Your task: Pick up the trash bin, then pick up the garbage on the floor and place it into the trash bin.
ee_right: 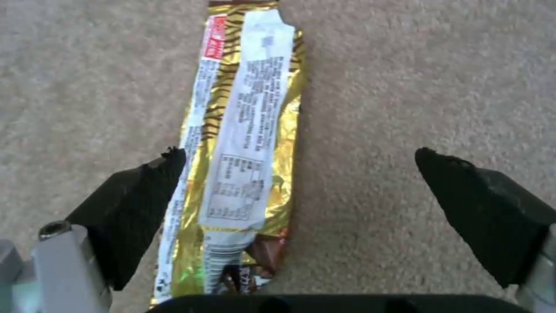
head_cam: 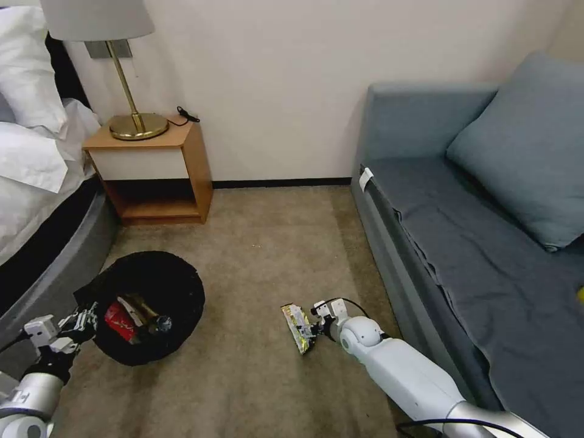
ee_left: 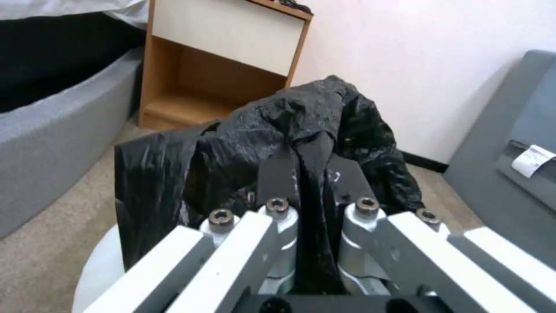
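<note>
1. On the carpet (head_cam: 261, 255) between bed and sofa, our left end effector (ee_left: 307, 174) is clamped on the black bag of the trash bin (head_cam: 152, 292), which holds a red wrapper (head_cam: 120, 322).
2. Our right end effector (ee_right: 301, 191) hangs spread wide over the yellow-green foil wrapper (ee_right: 243, 143), which lies flat on the carpet, one fingertip (ee_right: 156, 174) at its edge.

black bin bag (head_cam: 152, 286), gold-striped foil wrapper (ee_right: 243, 143), beige carpet (head_cam: 267, 255)
</note>
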{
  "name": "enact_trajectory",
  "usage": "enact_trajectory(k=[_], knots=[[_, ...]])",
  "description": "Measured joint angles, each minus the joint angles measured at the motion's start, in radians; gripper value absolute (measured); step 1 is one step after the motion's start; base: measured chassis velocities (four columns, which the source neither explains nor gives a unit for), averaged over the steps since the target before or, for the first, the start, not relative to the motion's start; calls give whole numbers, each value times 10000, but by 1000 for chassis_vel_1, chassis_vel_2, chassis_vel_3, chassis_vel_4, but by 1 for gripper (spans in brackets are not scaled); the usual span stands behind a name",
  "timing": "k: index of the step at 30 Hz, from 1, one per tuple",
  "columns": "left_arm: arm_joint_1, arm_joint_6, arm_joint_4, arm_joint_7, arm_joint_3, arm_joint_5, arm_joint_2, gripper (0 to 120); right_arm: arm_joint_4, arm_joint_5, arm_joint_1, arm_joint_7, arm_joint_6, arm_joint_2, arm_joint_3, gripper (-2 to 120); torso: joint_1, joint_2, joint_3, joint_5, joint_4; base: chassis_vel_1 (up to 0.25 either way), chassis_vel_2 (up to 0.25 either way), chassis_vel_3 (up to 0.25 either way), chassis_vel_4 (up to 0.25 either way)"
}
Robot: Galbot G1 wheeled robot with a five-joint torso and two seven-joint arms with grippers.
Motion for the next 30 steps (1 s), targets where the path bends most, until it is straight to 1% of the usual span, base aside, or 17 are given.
enact_trajectory(k=[11,17,30], knots=[[-49,12,124,6,-29,23,33,4,-343,19,60,-193,158,259,64,100,0,0,0,0,0,0,0,0,0],[-27,11,221,41,-63,46,19,4,-584,-209,15,-350,319,428,118,100,0,0,0,0,0,0,0,0,0],[7,-16,235,82,-66,65,2,4,-1138,-594,84,-582,726,427,295,100,0,0,0,-1,-1,0,0,0,0]])
